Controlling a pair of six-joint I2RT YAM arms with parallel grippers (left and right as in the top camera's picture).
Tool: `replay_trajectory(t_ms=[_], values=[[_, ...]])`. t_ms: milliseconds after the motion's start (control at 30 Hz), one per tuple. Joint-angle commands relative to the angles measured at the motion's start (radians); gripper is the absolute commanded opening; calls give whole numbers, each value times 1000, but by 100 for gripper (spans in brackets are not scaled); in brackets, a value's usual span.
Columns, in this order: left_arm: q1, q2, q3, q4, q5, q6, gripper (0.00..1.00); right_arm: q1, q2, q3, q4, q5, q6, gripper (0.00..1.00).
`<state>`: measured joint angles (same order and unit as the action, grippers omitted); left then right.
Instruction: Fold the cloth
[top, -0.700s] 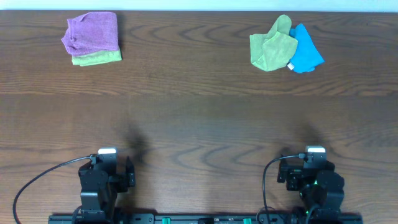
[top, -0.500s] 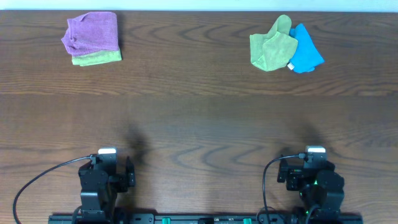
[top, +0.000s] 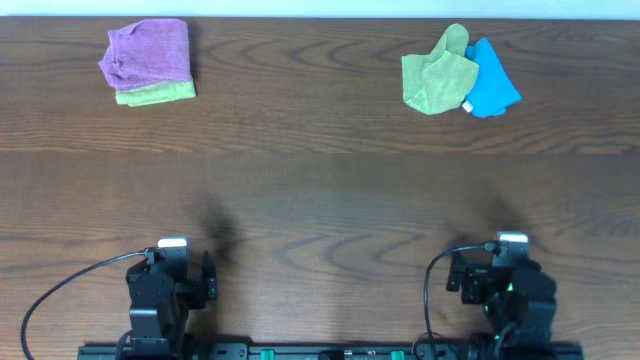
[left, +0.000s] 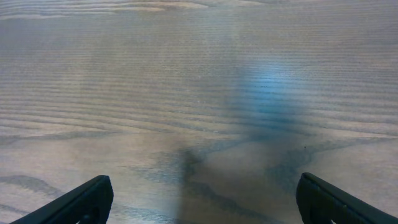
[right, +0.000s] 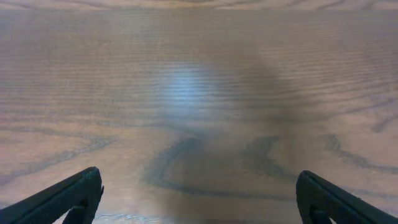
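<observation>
Wood-grain table (top: 320, 190) runs broad from the near edge, where the left gripper (left: 202, 198) and right gripper (right: 199, 194) both gape wide, gripping nothing. At the far right the cloth (top: 437, 75) lies crumpled against a blue cloth (top: 495, 88); a purple cloth (top: 148, 52) sits far left

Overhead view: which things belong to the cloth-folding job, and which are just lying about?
Job: crumpled green cloth, far right; left claw and right claw, both open, empty.
Lying about: blue cloth touching it; purple cloth, far left, stacked on a second green cloth.
</observation>
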<state>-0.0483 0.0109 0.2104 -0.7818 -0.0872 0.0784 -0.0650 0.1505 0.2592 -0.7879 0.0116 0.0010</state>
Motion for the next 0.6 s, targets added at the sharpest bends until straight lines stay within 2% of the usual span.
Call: replay_trajectory(t_ms=[0,433,567], values=[[4,-7,-32,-29,-17,-8,95,-6,139,140,14,9,36,99],[4,-7,-32,-29,-17,-8,95,-7,818,664,100,-114,43,99],[4,-7,-32,-29,-17,-8,95,-7,1089,883,100,-132,40,99]])
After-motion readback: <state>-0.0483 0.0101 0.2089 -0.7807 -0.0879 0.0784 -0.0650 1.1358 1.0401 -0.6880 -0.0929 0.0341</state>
